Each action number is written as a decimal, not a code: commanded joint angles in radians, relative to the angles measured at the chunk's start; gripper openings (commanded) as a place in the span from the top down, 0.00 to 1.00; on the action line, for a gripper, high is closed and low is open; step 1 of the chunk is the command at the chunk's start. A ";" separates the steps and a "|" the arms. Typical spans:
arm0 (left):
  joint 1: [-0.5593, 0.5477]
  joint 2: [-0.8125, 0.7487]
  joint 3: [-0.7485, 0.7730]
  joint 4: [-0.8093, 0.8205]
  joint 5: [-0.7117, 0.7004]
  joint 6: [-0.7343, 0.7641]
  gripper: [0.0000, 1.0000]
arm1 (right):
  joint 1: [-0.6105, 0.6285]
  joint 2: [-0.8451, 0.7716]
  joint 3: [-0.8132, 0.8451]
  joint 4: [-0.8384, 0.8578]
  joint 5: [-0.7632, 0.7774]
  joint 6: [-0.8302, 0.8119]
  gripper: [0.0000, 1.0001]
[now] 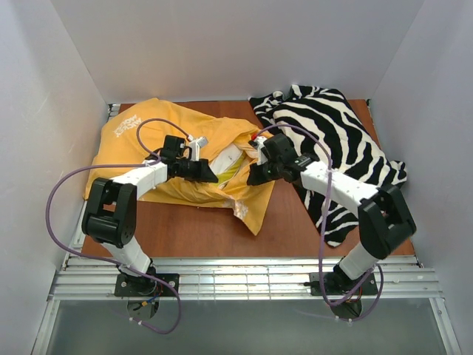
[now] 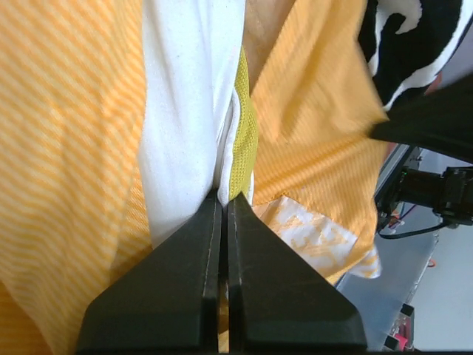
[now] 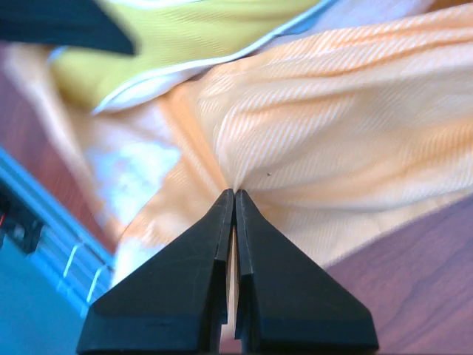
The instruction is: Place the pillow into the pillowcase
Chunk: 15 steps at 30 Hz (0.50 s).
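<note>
Left tool [image 2: 225,201]: closed tight, its tips pinched on the pillow [image 2: 185,111] where the white cover meets the yellow-green band. This edge is judged to be gripped so that the pillow can be pushed further in.
Right tool [image 3: 233,194]: closed on a gathered fold of the pillowcase [image 3: 332,126], with the orange cloth puckered at the tips. The cloth is judged to be held so that the mouth can be drawn over the pillow.
Pillow location: largely covered by the case on the left half of the tabletop [image 1: 192,237]. Only a white and yellow-green strip is exposed at the opening, between the two tools.
Zebra cloth [image 1: 332,140]: laid aside on the right, just beside the case's far corner. Whether they touch cannot be told.
Stage: insertion is judged to be well along but unfinished, since an edge is uncovered.
</note>
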 commanded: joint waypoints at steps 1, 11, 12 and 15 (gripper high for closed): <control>-0.004 0.047 0.031 -0.088 -0.115 0.080 1.00 | -0.011 -0.099 -0.075 0.010 -0.135 -0.094 0.99; -0.056 0.184 0.111 -0.079 -0.098 0.032 1.00 | 0.023 -0.151 -0.034 0.059 -0.353 -0.164 0.99; -0.056 0.202 0.114 -0.077 -0.079 0.029 1.00 | 0.025 -0.143 -0.032 0.052 -0.340 -0.170 0.99; -0.056 0.208 0.102 -0.073 -0.045 0.022 1.00 | 0.025 -0.087 0.000 0.036 -0.099 -0.178 0.56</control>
